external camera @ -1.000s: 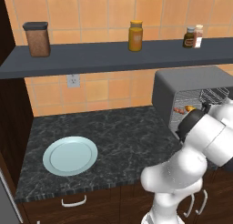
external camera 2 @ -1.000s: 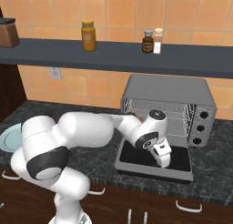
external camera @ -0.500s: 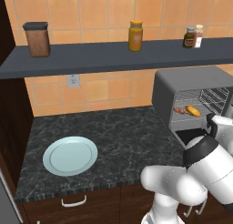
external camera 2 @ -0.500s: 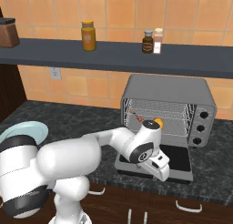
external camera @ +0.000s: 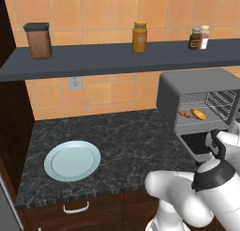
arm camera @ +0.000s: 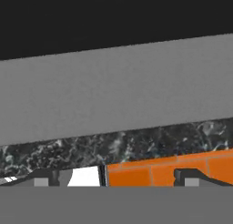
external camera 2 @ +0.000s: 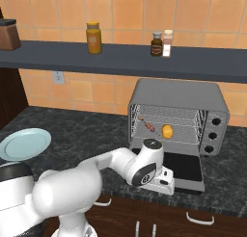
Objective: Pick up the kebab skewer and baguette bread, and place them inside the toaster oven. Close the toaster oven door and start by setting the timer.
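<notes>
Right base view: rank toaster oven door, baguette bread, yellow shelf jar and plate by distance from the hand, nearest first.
Hand sits low at the door's front edge.
1. Toaster oven door: lying open, right at the hand.
2. Baguette bread: on the rack inside the toaster oven, just above and behind.
3. Yellow shelf jar and plate: too close to call; jar up on the shelf, plate far left on the counter.

The grey toaster oven (external camera 2: 177, 98) sits on the table with its dark glass door (external camera 2: 185, 166) folded down flat. On its wire rack lie the kebab skewer (external camera 2: 145, 125), left, and the golden baguette bread (external camera 2: 167, 131), right.
</notes>
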You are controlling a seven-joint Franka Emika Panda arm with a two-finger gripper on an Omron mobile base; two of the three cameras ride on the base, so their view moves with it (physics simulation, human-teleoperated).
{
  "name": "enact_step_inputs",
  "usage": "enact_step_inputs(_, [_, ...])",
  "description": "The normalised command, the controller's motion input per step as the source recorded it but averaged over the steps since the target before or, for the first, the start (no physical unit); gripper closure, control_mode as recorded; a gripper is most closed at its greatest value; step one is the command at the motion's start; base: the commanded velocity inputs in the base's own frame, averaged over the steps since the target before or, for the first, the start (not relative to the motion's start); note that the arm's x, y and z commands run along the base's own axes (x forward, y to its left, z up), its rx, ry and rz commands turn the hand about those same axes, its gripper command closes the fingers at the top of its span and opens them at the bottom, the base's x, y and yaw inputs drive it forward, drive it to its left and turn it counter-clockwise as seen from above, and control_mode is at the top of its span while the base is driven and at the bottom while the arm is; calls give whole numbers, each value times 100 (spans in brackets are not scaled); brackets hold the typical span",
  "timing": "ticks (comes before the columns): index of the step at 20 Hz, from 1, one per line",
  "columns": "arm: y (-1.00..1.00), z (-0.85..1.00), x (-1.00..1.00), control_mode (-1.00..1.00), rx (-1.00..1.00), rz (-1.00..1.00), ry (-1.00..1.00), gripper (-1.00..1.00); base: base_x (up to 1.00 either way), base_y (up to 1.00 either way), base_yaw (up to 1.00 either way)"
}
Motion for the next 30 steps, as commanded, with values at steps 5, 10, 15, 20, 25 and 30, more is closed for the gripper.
enact_step_inputs(5, [2,-28,13,-100,0,10,0,-100,0,0,0])
enact_step_inputs(10, [0,-25,31,-100,1,0,-5,-100,0,0,0])
enact_step_inputs(15, [0,-10,30,-100,2,0,-11,-100,0,0,0])
enact_step_inputs(20, [0,0,34,-100,3,0,-13,-100,0,0,0])
enact_step_inputs(25, [2,0,25,-100,2,0,-20,-100,0,0,0])
enact_step_inputs(30, [10,0,38,-100,0,0,-15,-100,0,0,0])
